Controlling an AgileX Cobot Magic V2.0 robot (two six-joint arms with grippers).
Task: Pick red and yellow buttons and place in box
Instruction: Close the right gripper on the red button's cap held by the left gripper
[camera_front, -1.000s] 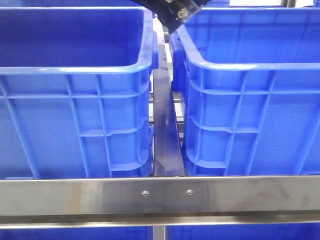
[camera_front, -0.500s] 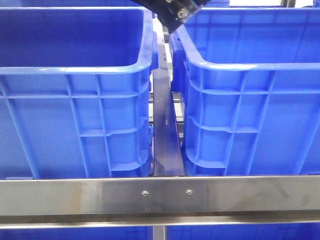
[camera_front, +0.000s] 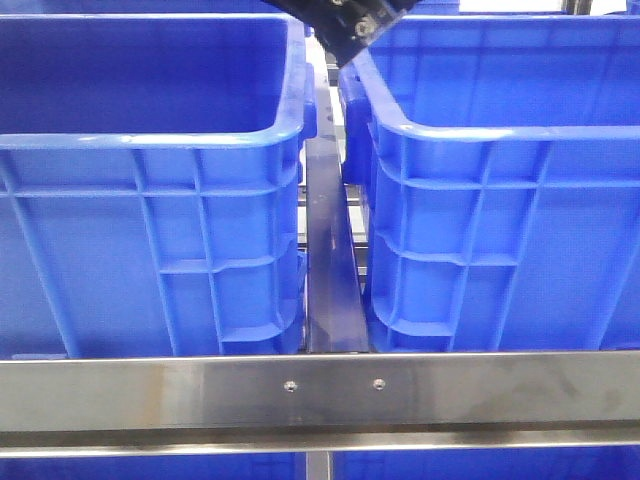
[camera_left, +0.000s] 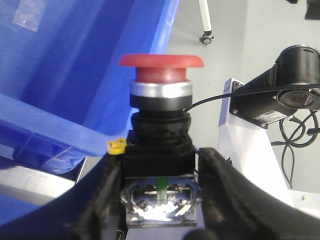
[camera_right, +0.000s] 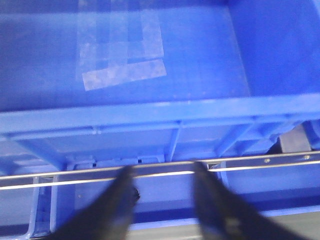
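My left gripper (camera_left: 160, 161) is shut on the black body of a red button (camera_left: 161, 67), a mushroom-capped push button with a silver collar, held upright beside the rim of a blue crate (camera_left: 75, 75). My right gripper (camera_right: 163, 172) is open and empty, hovering over a blue crate (camera_right: 200, 55) just outside its near wall. The yellow button is out of view. In the front view two look-alike blue crates stand side by side, one on the left (camera_front: 150, 140) and one on the right (camera_front: 500, 135). I cannot tell which one is the box.
A steel bar (camera_front: 320, 390) crosses in front of the crates and a metal rail (camera_front: 328, 250) runs between them. A black arm part (camera_front: 345, 25) shows at the top between the crates. A camera on a white stand (camera_left: 295, 85) is near the left gripper. Tape patches (camera_right: 120, 50) lie on a crate floor.
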